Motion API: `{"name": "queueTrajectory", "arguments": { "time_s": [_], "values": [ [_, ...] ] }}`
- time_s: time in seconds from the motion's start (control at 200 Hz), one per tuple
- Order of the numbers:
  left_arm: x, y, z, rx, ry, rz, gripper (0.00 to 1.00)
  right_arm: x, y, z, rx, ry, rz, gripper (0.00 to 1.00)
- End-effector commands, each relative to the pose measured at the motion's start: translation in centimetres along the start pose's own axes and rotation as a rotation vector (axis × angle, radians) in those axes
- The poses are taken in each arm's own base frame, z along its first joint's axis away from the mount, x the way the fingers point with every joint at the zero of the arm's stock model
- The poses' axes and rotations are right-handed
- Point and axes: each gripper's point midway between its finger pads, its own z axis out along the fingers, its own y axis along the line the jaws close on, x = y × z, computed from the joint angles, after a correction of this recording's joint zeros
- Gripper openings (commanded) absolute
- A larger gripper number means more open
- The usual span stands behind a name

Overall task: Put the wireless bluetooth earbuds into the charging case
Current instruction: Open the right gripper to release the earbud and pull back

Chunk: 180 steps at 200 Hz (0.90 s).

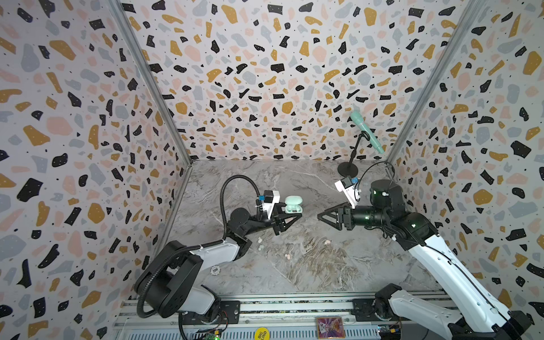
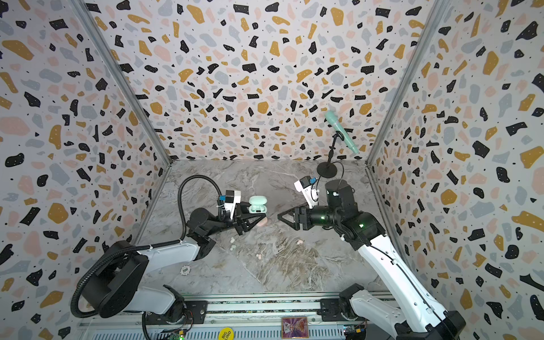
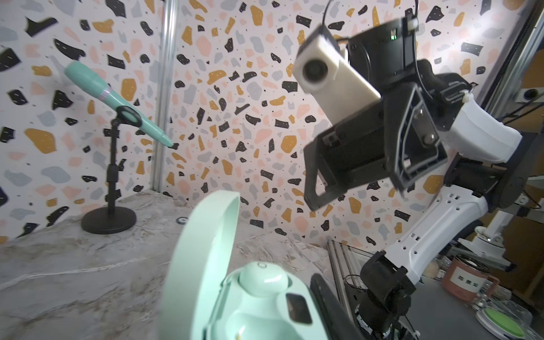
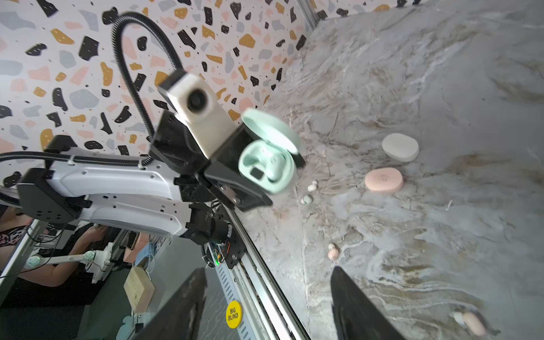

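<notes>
While the open charging case point(image 4: 266, 169) is clamped aloft by the left end effector point(image 1: 290, 214), the right end effector point(image 1: 322, 217), jaws apart, should be lowered squarely over the mint earbud point(image 4: 307, 199) on the tabletop point(image 4: 441, 88).

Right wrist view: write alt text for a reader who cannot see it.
The white-and-black left arm holds an open mint-green plastic charging case with one mint earbud seated inside. On the grey marbled table lie a closed white oval case, a closed pink oval case and four tiny loose earbuds.
</notes>
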Motion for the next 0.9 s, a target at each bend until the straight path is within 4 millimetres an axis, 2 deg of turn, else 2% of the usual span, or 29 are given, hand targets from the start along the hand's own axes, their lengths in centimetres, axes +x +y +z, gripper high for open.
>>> {"name": "queueTrajectory", "arguments": {
  "time_s": [0.0,0.255,0.471,0.661,0.896],
  "values": [
    [-3.0,0.1,-1.3,-0.024,-0.079,0.082,0.35,1.5,-0.8,1.7,0.038,0.020,-0.009,0.69],
    [-4.6,3.7,-3.5,-0.160,-0.083,0.113,0.35,7.3,-0.7,8.3,0.044,0.148,-0.068,0.70],
    [-5.7,6.5,-5.0,-0.245,-0.097,0.128,0.35,11.4,-1.7,13.6,0.120,0.229,-0.150,0.70],
    [-6.6,8.9,-6.2,-0.314,-0.102,0.139,0.35,12.0,-3.5,17.4,0.237,0.253,-0.196,0.68],
    [-7.5,11.5,-8.0,-0.396,-0.083,0.162,0.35,12.4,-5.1,21.9,0.328,0.349,-0.139,0.64]
  ]
}}
